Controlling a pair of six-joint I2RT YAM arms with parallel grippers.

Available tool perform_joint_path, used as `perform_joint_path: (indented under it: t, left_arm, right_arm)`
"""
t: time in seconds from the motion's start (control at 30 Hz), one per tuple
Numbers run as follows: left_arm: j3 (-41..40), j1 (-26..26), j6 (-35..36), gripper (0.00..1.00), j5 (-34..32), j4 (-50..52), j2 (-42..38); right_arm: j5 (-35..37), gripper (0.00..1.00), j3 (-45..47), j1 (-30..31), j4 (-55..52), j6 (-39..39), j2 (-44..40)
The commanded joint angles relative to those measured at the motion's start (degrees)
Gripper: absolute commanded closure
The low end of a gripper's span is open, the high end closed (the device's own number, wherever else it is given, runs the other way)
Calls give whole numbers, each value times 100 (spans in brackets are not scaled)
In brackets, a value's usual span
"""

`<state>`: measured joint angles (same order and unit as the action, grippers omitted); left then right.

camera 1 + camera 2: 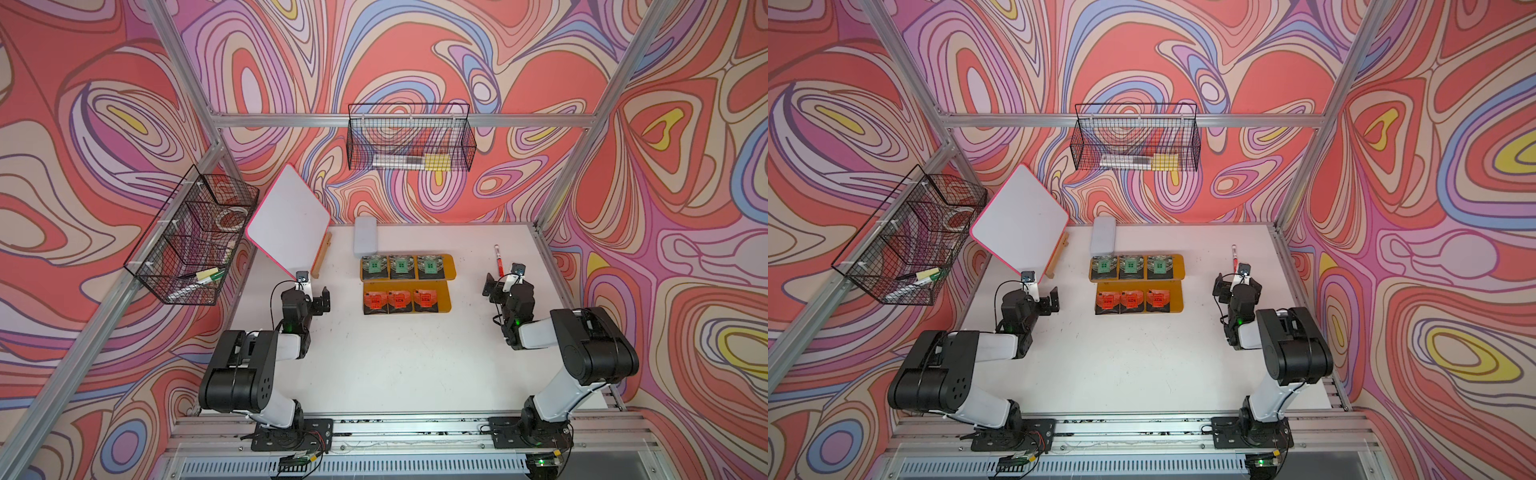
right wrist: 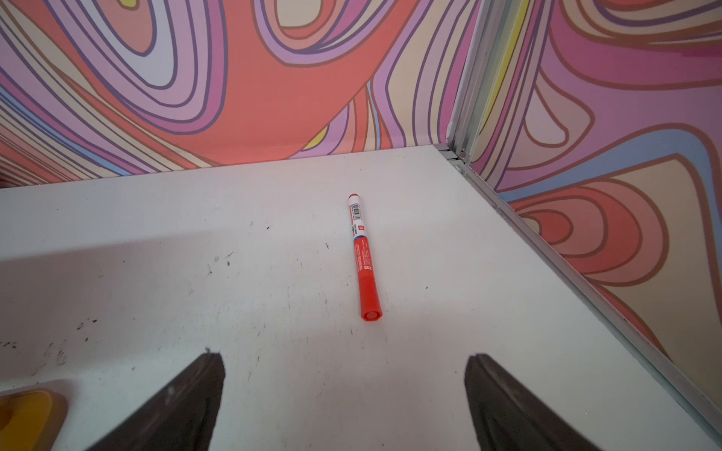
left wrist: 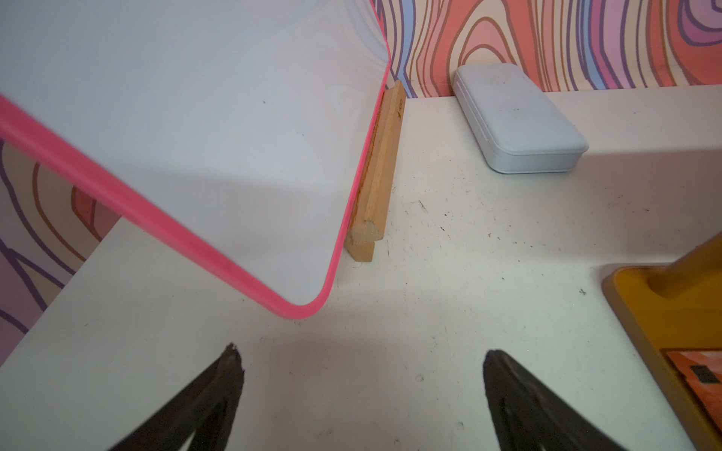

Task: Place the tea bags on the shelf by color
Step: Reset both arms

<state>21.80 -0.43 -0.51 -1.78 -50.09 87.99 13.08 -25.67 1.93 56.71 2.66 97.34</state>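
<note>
Top views: arms [image 1: 286, 345] [image 1: 536, 332] folded, grippers [image 1: 314, 296] [image 1: 502, 285] wide.

Counter [image 3: 469, 273]: matt white, scuffed, dark specks. Whiteboard [image 3: 195, 136]: smooth, slight sheen. Stand [image 3: 377, 172]: bare wood, grain visible. Case [image 3: 515, 125]: matt plastic. Marker [image 2: 365, 265]: glossy plastic. Shelf [image 3: 640, 312]: smooth mustard finish.

Tea bags [image 1: 401, 266] on the shelf [image 1: 445, 297]

White, speck-marked bench [image 1: 395, 365]. At mid-back, a mustard-yellow two-step shelf [image 1: 451, 266]: three green tea bags [image 1: 400, 267] side by side on the far board, three orange-red tea bags [image 1: 399, 301] on the near. Just behind, a pale grey case [image 1: 365, 241]. Leftward, a pink-rimmed whiteboard [image 1: 286, 224] leaning in a wooden stand [image 1: 322, 259]. Rightward, a red marker [image 1: 500, 264], lying flat.
</note>
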Motion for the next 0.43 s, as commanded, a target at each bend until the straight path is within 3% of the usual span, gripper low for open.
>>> perform_joint_path:
  t: [0.0, 0.4]
  left_arm:
    - [-1, 16, -45, 1, 38, 8, 2]
    - [26, 16, -38, 1, 55, 46, 0]
  right_arm:
    - [87, 2, -43, -10, -25, 73, 13]
    - [114, 2, -17, -12, 8, 46, 9]
